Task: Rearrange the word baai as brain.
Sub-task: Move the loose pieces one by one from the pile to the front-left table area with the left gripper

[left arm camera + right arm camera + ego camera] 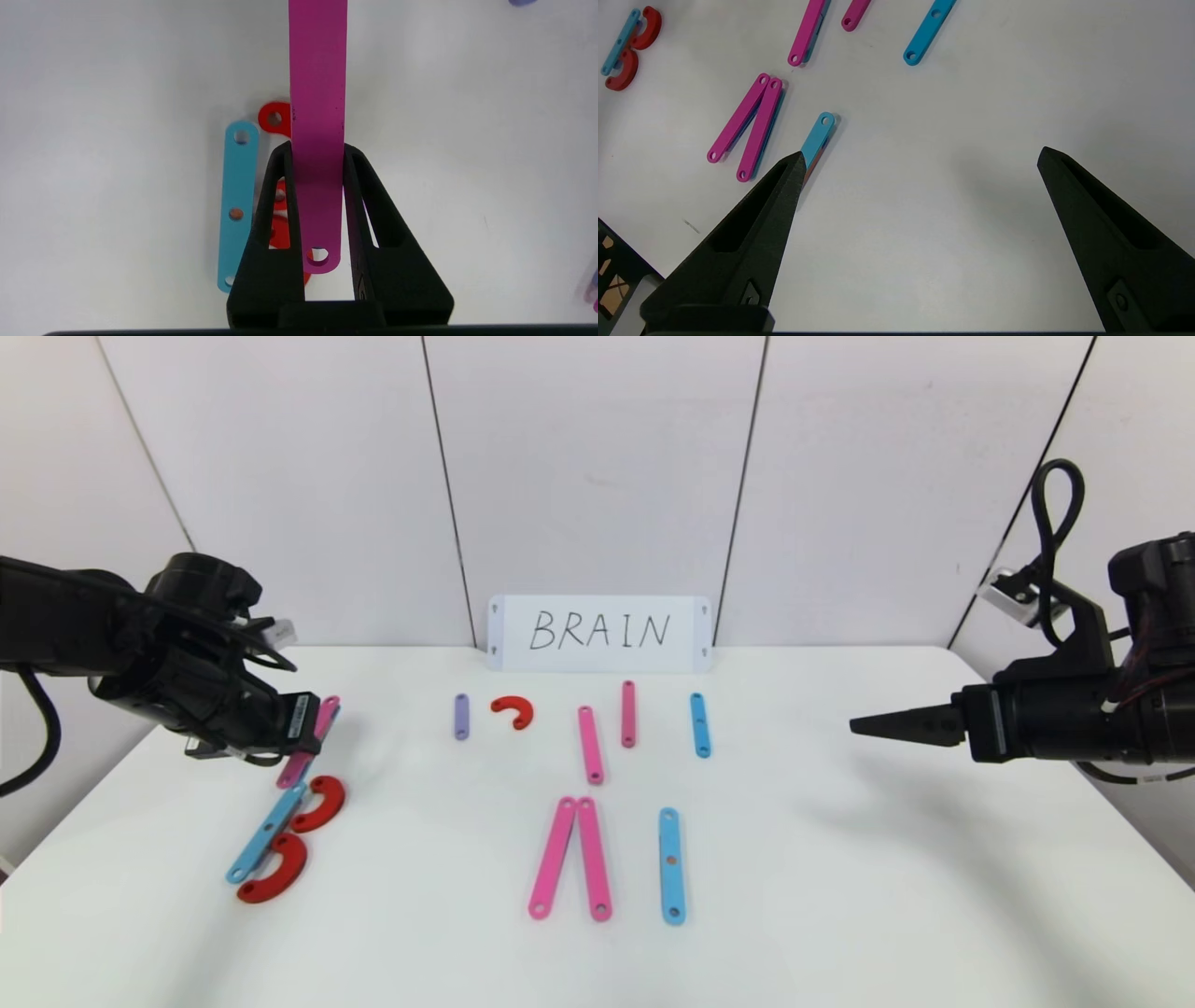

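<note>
The word is laid out in flat holed pieces on the white table (840, 896). At the left, a blue strip (266, 833) with two red curves (320, 803) makes a B. My left gripper (308, 728) hangs just behind that letter, shut on a pink strip (317, 70) that sticks out past its fingertips (284, 154); the blue strip (237, 205) and a red curve (273, 119) lie below it. Two pink strips (571, 859) meet in a narrow peak at the front middle, with a blue strip (671, 865) beside them. My right gripper (922, 156) hovers open and empty at the right.
A white card (599, 632) handwritten BRAIN leans on the back wall. In front of it lie a purple strip (461, 716), a red curve (513, 711), two pink strips (590, 745) and a short blue strip (700, 725).
</note>
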Controlling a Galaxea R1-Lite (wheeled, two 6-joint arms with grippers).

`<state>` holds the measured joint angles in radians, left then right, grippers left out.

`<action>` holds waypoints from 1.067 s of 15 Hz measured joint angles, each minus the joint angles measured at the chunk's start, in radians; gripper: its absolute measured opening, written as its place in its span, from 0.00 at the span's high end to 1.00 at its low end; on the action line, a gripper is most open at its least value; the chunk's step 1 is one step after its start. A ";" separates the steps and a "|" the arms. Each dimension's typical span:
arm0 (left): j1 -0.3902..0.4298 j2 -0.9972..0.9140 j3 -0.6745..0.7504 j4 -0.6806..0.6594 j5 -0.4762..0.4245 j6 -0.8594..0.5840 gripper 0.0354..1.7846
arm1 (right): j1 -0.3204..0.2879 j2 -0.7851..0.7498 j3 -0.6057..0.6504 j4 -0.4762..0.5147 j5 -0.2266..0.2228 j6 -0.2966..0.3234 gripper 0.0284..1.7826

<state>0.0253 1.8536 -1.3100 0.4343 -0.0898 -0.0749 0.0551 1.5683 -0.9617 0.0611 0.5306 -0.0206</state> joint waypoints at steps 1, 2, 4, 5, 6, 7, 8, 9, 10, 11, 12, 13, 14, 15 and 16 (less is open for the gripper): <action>-0.024 -0.029 0.048 -0.001 0.005 -0.019 0.85 | 0.001 0.001 0.000 0.000 0.000 0.000 0.02; -0.050 -0.054 0.090 -0.008 0.018 -0.038 0.85 | 0.001 0.003 0.000 0.000 0.000 0.000 0.02; -0.105 -0.090 0.173 -0.053 0.062 -0.076 0.85 | 0.002 0.006 0.000 0.000 -0.002 0.000 0.02; -0.133 -0.100 0.210 -0.088 0.092 -0.097 0.85 | 0.003 0.007 0.000 0.000 -0.002 0.000 0.02; -0.162 -0.107 0.245 -0.121 0.121 -0.120 0.85 | 0.003 0.008 0.000 0.000 -0.002 0.000 0.02; -0.190 -0.112 0.275 -0.143 0.149 -0.137 0.85 | 0.003 0.009 0.000 0.000 -0.002 0.000 0.02; -0.215 -0.113 0.300 -0.158 0.162 -0.144 0.85 | 0.003 0.010 0.000 0.000 -0.001 0.000 0.02; -0.233 -0.111 0.319 -0.168 0.167 -0.149 0.85 | 0.003 0.010 0.000 0.000 -0.001 0.000 0.02; -0.246 -0.106 0.331 -0.184 0.168 -0.161 0.85 | 0.003 0.010 0.000 0.000 -0.001 0.000 0.02; -0.256 -0.097 0.341 -0.193 0.170 -0.174 0.85 | 0.003 0.010 0.000 0.000 -0.002 0.000 0.02; -0.262 -0.088 0.348 -0.195 0.169 -0.177 0.85 | 0.003 0.010 0.000 0.000 -0.001 0.000 0.02; -0.269 -0.080 0.355 -0.195 0.170 -0.179 0.85 | 0.003 0.011 0.000 0.000 -0.001 0.000 0.02; -0.276 -0.070 0.359 -0.195 0.170 -0.179 0.85 | 0.003 0.011 0.000 0.000 -0.001 0.000 0.02; -0.280 -0.059 0.360 -0.197 0.169 -0.180 0.85 | 0.004 0.013 0.001 0.000 -0.001 -0.001 0.02; -0.289 -0.048 0.362 -0.196 0.169 -0.181 0.85 | 0.004 0.014 0.001 0.000 -0.002 -0.001 0.02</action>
<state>-0.2634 1.8055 -0.9481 0.2381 0.0787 -0.2564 0.0596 1.5821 -0.9606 0.0611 0.5285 -0.0221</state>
